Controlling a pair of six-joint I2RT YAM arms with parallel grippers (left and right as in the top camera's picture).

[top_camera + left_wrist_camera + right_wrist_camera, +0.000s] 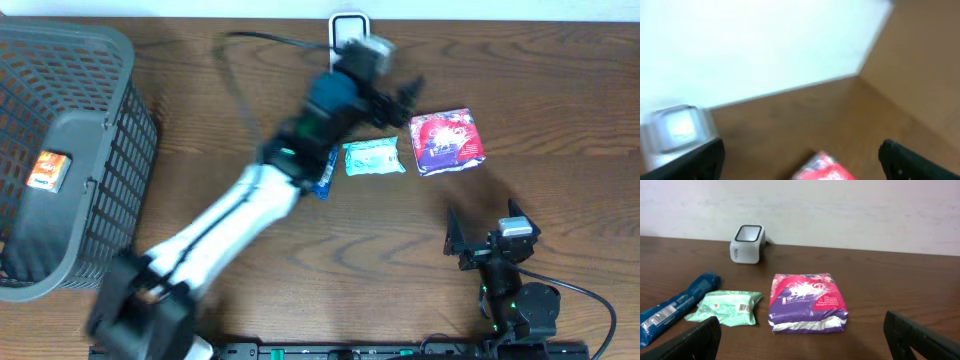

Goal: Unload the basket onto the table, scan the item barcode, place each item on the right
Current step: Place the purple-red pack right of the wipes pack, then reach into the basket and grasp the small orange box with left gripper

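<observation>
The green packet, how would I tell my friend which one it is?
Start at the white scanner at the back of the wooden table. In front of it lie three packets in a row; the green packet is the middle one. It is pale mint green, between a long blue packet and a bigger purple-and-red packet.

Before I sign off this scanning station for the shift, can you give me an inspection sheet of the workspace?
Surface: brown wooden table.
Job's things: scanner at the back edge; red-purple pack, green packet, blue packet in a row before it.
Clutter: grey basket at left, orange item inside.
Pincers: left pincer open, empty, near the red-purple pack; right pincer open, empty, near the front edge.
Cables: black cable on the left arm; second cable at the right arm's base.
Surroundings: pale wall behind the table.
</observation>
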